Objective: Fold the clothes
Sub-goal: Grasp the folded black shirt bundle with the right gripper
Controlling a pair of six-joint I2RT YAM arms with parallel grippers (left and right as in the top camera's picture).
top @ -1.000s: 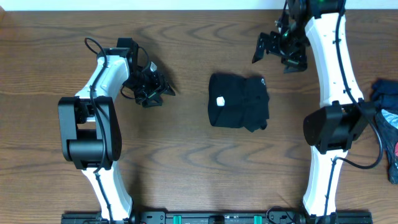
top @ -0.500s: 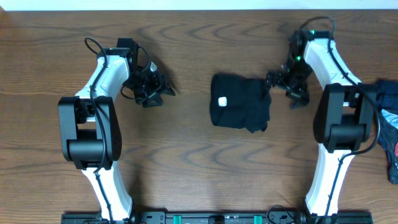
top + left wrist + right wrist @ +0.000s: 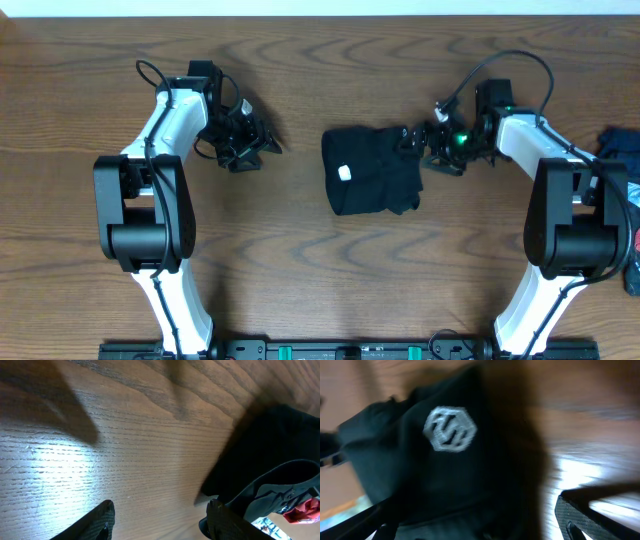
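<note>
Roughly mid-table, the top (image 3: pixel 370 172) lies folded into a compact black block with a white mark (image 3: pixel 345 172) on its left half; the right gripper (image 3: pixel 415 145) sits at its far right corner, jaws spread wide, fabric lying between the fingers but not clamped. Well apart to the left, the left gripper (image 3: pixel 265 147) hangs partly open and empty over the table (image 3: pixel 300 260); a blue bundle (image 3: pixel 618 145) lies at the right edge.
</note>
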